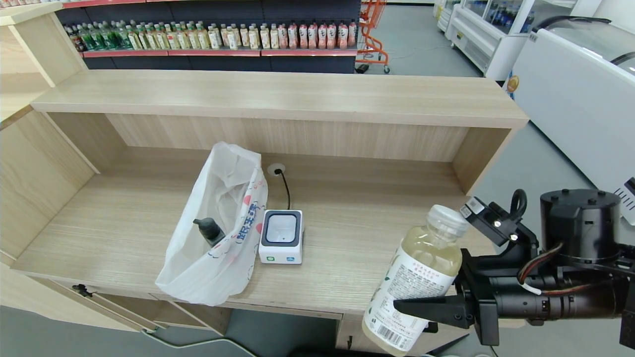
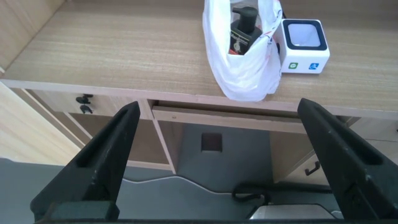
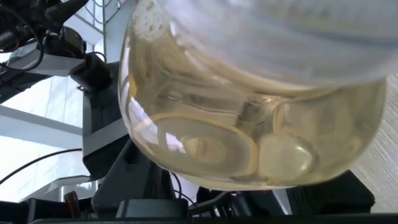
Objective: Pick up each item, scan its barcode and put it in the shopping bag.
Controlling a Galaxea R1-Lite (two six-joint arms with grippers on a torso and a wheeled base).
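Head view: the right claw [image 1: 436,303], at the lower right of the frame, is closed around one bottle [image 1: 421,277] of pale drink. The bottle is held off the table [image 1: 372,238] and leans a little, cap up, with its barcode low on the label. Left of centre stands one white shopping bag [image 1: 218,233], mouth open, with one dark pump bottle [image 1: 209,230] already inside. Just right of the bag sits one scanner [image 1: 281,236], window facing up. I count two items, so I judge the task about half done: the pump bottle is bagged, and the drink still needs scanning and bagging.

Left wrist view: the left claw [image 2: 217,162] is spread wide and holds nothing, below the table's front edge. Beyond it stand the shopping bag [image 2: 242,68], with the pump bottle [image 2: 244,31] in it, and the scanner [image 2: 303,45] beside the bag.

Right wrist view: the bottle [image 3: 249,124] shows close up from its cap end, with the pale liquid visible.
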